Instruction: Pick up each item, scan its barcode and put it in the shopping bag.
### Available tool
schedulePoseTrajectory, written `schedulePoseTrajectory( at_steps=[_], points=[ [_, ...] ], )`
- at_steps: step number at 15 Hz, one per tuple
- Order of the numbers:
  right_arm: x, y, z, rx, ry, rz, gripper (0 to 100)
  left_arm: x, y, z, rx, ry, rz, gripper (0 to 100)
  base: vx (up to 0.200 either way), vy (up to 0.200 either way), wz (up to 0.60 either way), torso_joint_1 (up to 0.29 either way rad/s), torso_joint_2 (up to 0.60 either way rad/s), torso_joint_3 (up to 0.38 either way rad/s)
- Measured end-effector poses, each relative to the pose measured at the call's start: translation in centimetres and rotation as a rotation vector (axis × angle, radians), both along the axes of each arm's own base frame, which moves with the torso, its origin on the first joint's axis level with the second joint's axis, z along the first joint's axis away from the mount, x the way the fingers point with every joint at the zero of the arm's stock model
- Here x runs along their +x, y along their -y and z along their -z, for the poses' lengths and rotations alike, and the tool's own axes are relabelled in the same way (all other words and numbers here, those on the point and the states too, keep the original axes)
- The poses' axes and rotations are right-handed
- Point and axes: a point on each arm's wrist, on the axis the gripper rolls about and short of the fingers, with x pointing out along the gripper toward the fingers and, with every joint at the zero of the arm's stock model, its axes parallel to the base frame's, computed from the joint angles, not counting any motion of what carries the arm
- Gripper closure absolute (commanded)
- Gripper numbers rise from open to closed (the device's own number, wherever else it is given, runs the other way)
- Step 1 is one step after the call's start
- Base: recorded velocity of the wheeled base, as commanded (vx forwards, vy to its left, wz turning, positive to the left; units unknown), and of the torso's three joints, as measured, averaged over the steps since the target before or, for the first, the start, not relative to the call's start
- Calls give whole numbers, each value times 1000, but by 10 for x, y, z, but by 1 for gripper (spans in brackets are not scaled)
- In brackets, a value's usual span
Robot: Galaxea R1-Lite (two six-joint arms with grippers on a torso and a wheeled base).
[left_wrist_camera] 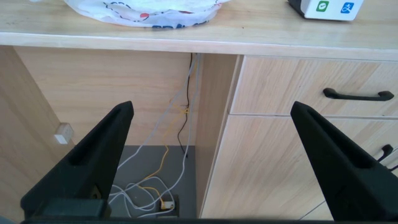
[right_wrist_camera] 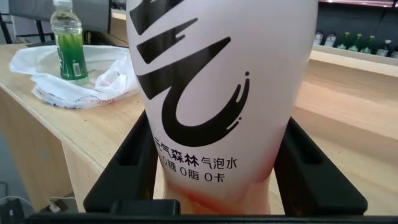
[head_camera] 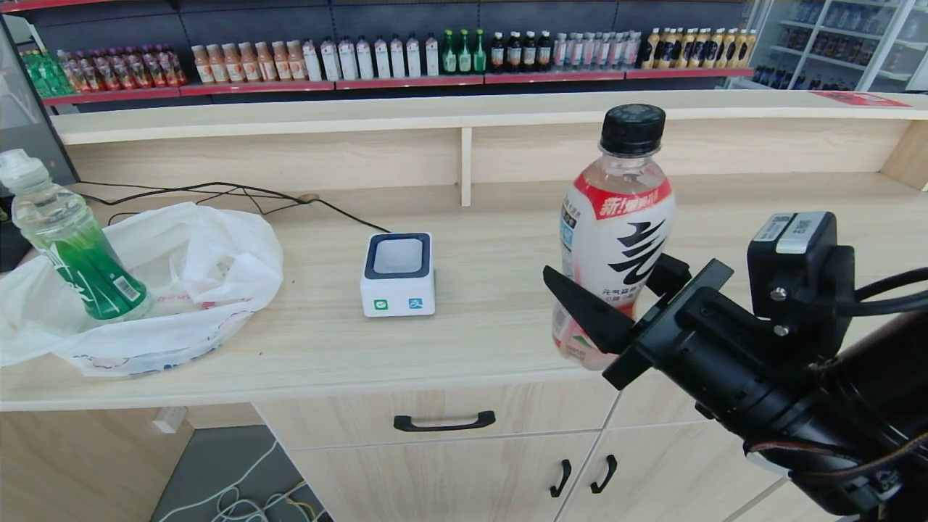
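head view: your right gripper [head_camera: 609, 293] is clamped low on the upright bottle [head_camera: 616, 210]; the scanner [head_camera: 398, 274] sits well to its left, the shopping bag [head_camera: 217, 254] beyond that.
left wrist view: left gripper [left_wrist_camera: 211, 112] gapes wide, holding nothing, in front of the counter [left_wrist_camera: 249, 37].
right wrist view: the label's lettered face is toward the wrist; likely you must rotate the bottle until its barcode meets the scanner.
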Motion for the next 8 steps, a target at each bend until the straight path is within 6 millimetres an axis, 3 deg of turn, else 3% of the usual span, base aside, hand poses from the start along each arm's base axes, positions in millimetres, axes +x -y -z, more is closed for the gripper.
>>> schedulePoseTrajectory(
  at_steps=[8],
  points=[
    [12, 21, -3, 15, 4, 92, 100, 0, 0, 0, 0, 0, 0, 0, 0, 0, 0, 0, 0, 0]
  ],
)
